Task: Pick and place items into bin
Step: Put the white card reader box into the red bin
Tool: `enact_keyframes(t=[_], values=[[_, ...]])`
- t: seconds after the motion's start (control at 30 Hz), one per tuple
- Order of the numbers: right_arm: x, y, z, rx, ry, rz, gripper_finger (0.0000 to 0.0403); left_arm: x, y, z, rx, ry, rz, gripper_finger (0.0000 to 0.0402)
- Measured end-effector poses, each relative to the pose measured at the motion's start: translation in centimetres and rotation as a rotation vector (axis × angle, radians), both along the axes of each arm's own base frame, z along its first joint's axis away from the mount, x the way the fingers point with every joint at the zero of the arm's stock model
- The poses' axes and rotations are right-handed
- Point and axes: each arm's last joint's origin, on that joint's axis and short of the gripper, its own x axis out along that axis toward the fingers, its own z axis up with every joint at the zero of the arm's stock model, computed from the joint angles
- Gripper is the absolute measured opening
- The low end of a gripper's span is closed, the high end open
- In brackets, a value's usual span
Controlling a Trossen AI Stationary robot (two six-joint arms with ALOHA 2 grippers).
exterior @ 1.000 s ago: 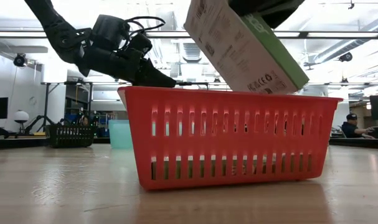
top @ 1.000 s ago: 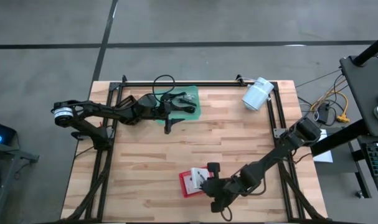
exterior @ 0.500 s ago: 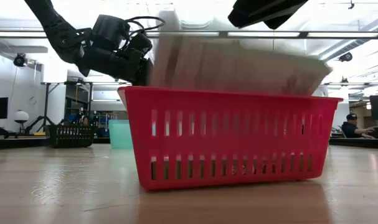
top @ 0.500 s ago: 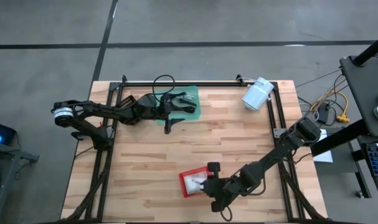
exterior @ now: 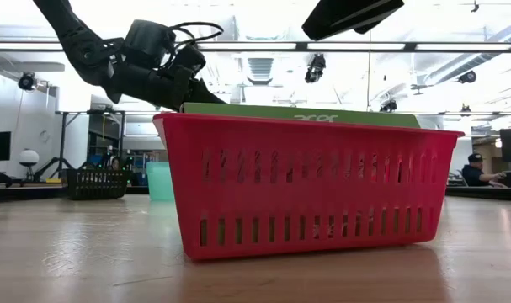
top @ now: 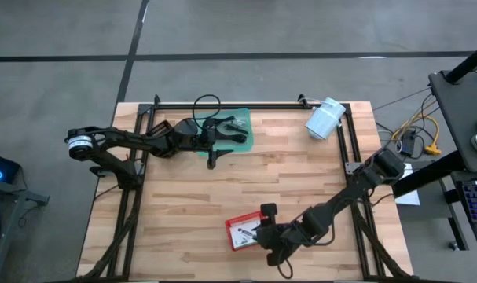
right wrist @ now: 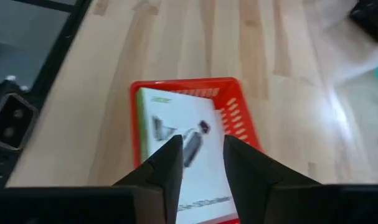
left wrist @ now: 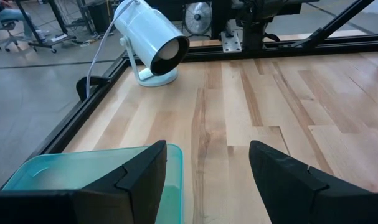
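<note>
The right claw [top: 263, 233] hovers released above the white Acer box [right wrist: 176, 134] lying in the red slotted plastic bin [top: 242, 230]; the left claw [left wrist: 204, 171], fingers spread, hangs over the teal tray [left wrist: 89, 168]

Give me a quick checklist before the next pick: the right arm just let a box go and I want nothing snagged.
1. White box lying in the red basket: ok, its top shows above the rim.
2. Right gripper clear of the box: ok, fingers apart, above it.
3. Left gripper open: ok.
4. Left gripper over the teal tray: ok.
5. Items left in the tray: cannot tell.
</note>
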Motion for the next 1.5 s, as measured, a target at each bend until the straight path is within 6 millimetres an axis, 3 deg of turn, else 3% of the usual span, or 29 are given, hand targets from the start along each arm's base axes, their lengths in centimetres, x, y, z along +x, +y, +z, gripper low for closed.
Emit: enact_keyframes(t=[0.2, 0.47, 0.87, 1.5], values=[[-0.1, -0.1, 0.2, -0.027, 0.0, 0.016, 0.0087, 0.0, 0.0, 0.0, 0.0, 0.0, 0.0, 0.0212], [0.3, 0.7, -2.7, 0.09, 0.151, 0.165, 0.0062, 0.0, 0.0, 0.0, -0.001, 0.001, 0.0, 0.0212], [0.4, 0.5, -2.7, 0.128, 0.185, 0.249, 0.0013, 0.0, 0.0, 0.0, -0.003, 0.002, 0.001, 0.0212], [0.0, -0.8, -3.9, 0.064, 0.258, 0.203, 0.0008, 0.0, 0.0, 0.0, -0.003, 0.002, 0.001, 0.0212]])
